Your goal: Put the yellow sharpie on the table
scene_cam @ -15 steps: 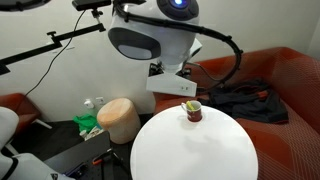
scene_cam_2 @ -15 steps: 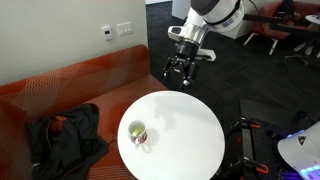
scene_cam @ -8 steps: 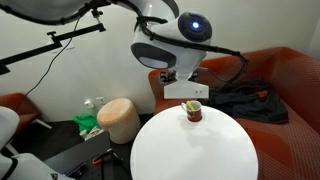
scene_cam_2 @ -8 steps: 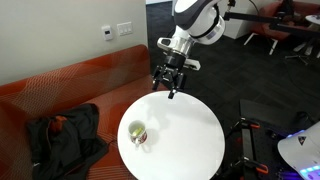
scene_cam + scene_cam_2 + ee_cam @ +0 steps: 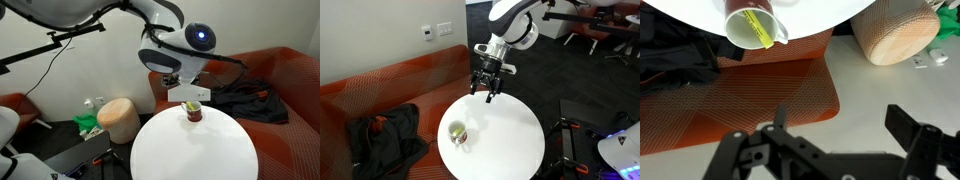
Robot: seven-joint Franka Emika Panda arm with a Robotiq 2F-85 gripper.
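As your arm hangs above the table, the largest thing around it is the red-brown couch, which curves along one side of the table in both exterior views. The table itself is round, with a plain white top. A black garment lies crumpled on the couch seat, beside the table. A tan round pouf sits on the floor next to the table.

Your gripper hangs over the table's rim on the couch side, tilted well off straight down and clear of the top. In the wrist view its two fingers stand wide apart with nothing between them. The couch cushion shows beneath the gap, and the table's edge lies just beyond it.

A small red cup stands upright on the table, close to that same rim and apart from your gripper. The yellow sharpie is inside the cup, leaning against its wall, so it rests in the cup rather than on the tabletop.
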